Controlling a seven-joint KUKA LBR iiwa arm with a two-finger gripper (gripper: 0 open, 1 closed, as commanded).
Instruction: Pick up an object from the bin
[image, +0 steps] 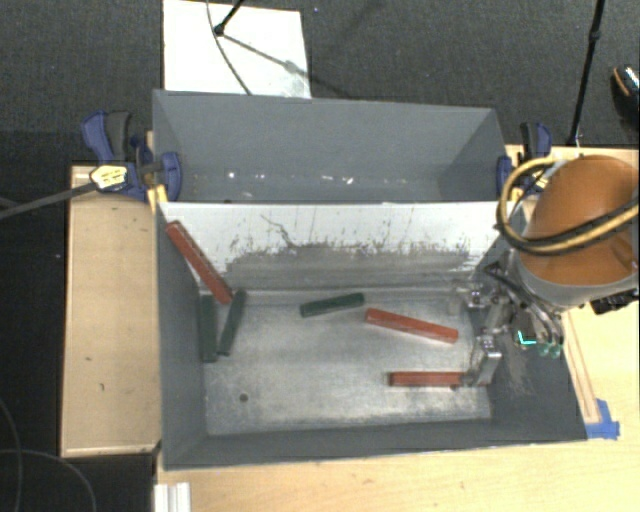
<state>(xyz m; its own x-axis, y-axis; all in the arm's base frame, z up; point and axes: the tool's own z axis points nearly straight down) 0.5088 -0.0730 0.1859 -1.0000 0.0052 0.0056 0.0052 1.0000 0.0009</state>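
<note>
Your bin (330, 440) holds six loose sticks. At its left wall a leaning red stick (196, 262) stands above two dark green sticks (208, 328). A green stick (333, 305) lies mid-floor, with a slanted red stick (412, 325) just to its right. The lower red stick (425, 379) lies at the floor's right, its long axis running left to right, almost level. Its right end seems to touch your gripper (483, 368), but you cannot tell how wide the gripper stands.

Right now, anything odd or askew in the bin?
One red stick looks propped aslant against the left wall, not lying flat. The back wall looks scuffed. Nothing spilled.
</note>
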